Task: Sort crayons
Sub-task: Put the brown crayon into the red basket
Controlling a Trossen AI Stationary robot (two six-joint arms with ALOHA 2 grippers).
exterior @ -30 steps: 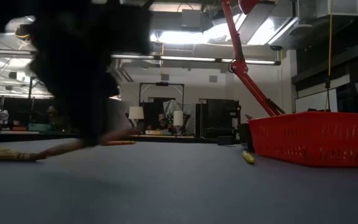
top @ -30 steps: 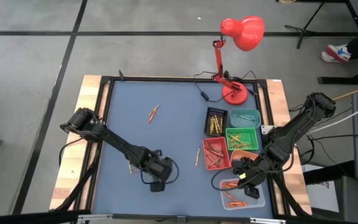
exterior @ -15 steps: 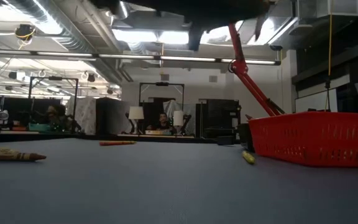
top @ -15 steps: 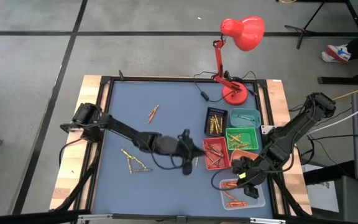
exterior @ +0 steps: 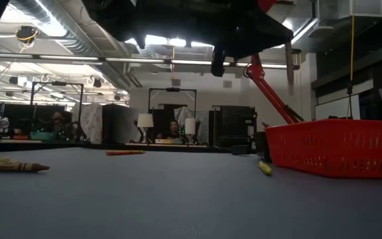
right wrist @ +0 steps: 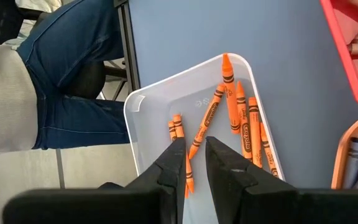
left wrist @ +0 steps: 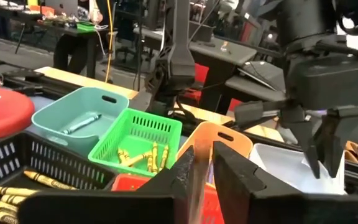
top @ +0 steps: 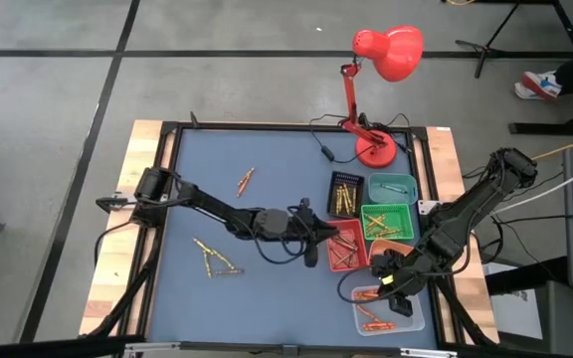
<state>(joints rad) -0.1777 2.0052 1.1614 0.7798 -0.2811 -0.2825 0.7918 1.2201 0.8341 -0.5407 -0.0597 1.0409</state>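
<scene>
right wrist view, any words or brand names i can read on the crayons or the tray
Crayola can be read. The orange crayons carry dark print along their wrappers, clear enough on some to make out. The clear tray has a faint embossed mark on its floor, unreadable.

High view: overhead, straight down on whole desk (top: pixel 217 149), both arms, floor around.
Low view: at desk-top level, looks level across surface into room; red tray (exterior: pixel 337 146) close at right.
Left wrist view: close above red tray, faces green tray (left wrist: pixel 138 134) and right arm.
Right wrist view: close, looks down into clear tray (right wrist: pixel 160 102); seated person beyond desk edge.
Trays appear in every view.
</scene>
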